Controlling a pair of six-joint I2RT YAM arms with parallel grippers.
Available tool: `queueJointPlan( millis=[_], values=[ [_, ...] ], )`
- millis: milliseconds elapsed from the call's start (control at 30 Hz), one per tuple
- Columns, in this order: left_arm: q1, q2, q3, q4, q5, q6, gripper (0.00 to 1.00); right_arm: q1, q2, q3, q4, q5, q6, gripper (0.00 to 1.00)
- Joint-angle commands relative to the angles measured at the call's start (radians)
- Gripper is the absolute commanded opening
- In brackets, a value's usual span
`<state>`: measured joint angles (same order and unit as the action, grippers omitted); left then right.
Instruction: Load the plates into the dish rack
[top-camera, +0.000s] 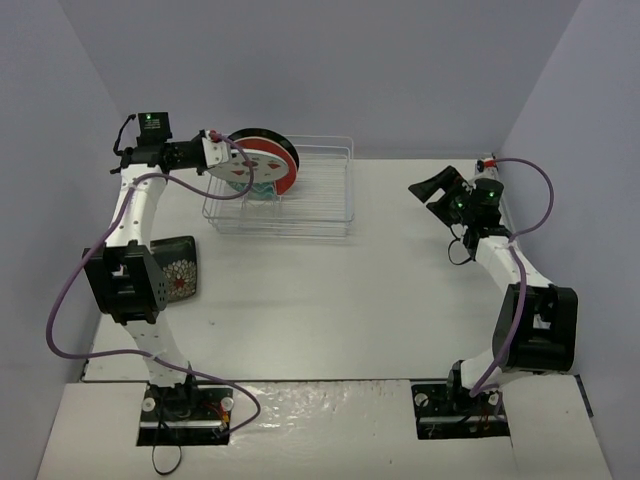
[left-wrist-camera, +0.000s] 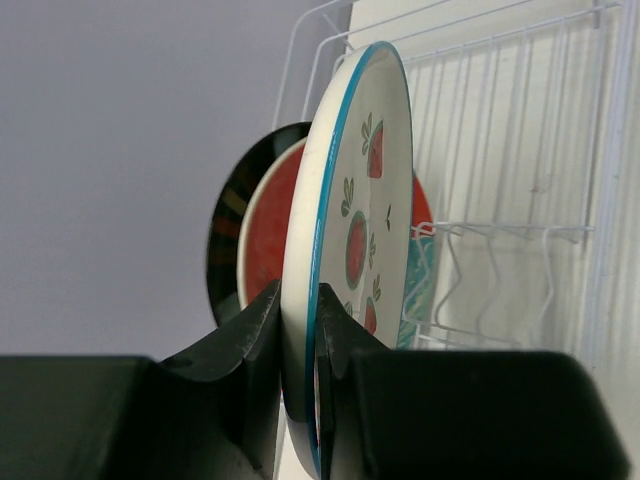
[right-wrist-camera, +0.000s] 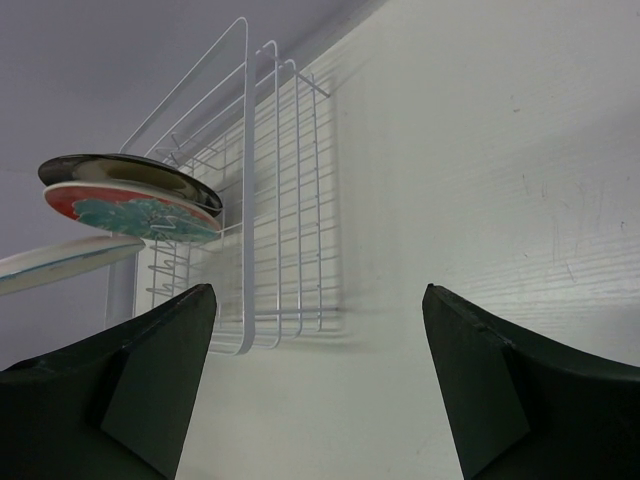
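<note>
Dish rack (top-camera: 320, 195) sits toward eleven o'clock on the surface (top-camera: 330, 300). At its nine o'clock end the black-rimmed plate (left-wrist-camera: 228, 230) and the red-and-teal plate (left-wrist-camera: 268, 235) stand on edge. The left tool (left-wrist-camera: 298, 310) is clamped on the left rim of the white red-spotted plate (left-wrist-camera: 385, 250), held upright just beside the red-and-teal one. The black floral plate (top-camera: 182, 270) lies flat at nine o'clock, partly hidden by the left arm. The right tool (right-wrist-camera: 318, 292), at two o'clock, is spread wide and holds nothing.
</note>
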<state>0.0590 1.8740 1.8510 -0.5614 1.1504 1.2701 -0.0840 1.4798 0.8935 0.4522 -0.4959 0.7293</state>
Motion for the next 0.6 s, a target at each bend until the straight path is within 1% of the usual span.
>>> queueJointPlan(
  millis=[0,200,400,500,567],
  values=[
    [-0.001,-0.075,0.123,0.195,0.11,0.0,0.0,0.006,0.008,0.074,0.086,-0.018,0.004,0.81],
    [-0.004,-0.025,0.157,0.193,0.153,-0.009,0.0,0.006,0.027,0.071,0.099,-0.026,0.01,0.81],
    [-0.016,-0.001,0.133,0.18,0.135,0.04,0.0,0.006,0.064,0.072,0.133,-0.043,0.039,0.8],
    [-0.016,0.018,0.157,0.134,0.13,0.058,0.0,0.007,0.08,0.076,0.15,-0.048,0.051,0.8],
    [-0.016,0.03,0.184,0.069,0.127,0.071,0.0,0.01,0.088,0.08,0.154,-0.054,0.053,0.8]
  ],
)
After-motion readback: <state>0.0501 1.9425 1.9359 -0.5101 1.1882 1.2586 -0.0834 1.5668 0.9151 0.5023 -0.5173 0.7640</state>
